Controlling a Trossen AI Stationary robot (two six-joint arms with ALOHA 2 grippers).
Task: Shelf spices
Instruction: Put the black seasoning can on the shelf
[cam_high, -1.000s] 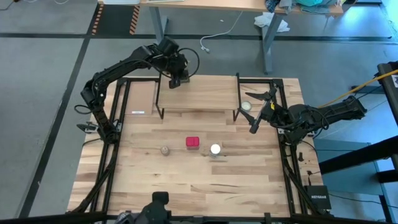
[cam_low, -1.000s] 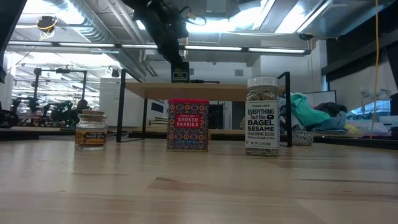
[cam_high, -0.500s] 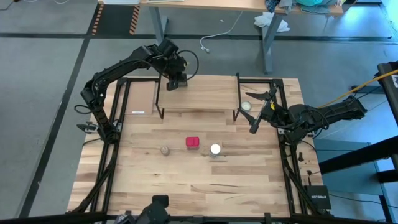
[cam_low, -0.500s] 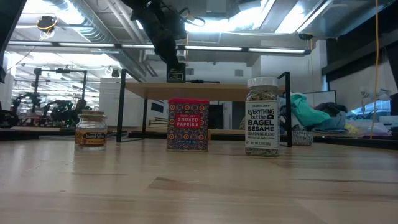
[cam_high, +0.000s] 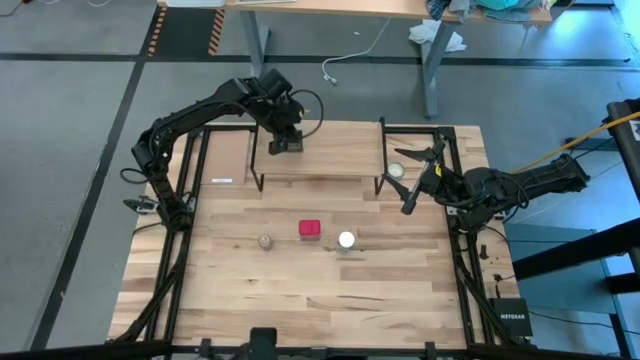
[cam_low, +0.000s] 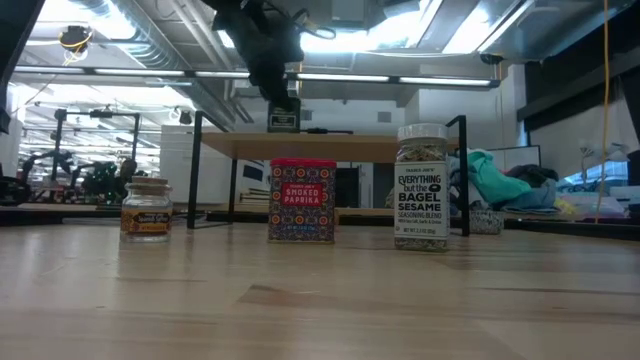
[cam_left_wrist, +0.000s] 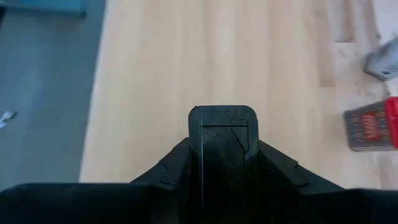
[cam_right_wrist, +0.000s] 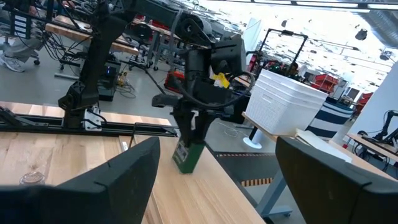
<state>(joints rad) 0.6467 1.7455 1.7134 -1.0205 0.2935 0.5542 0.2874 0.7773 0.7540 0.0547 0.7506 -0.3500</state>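
Left gripper is clamping the dark square tin just above the light-wood shelf's far-left end, so I'm moving it mostly level over the shelf.

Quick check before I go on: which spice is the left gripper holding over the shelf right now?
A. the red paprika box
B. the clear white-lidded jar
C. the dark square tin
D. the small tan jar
C: the left gripper is closed on the dark square tin just above the shelf, while the red box, the white-lidded jar and the tan jar stand on the table.
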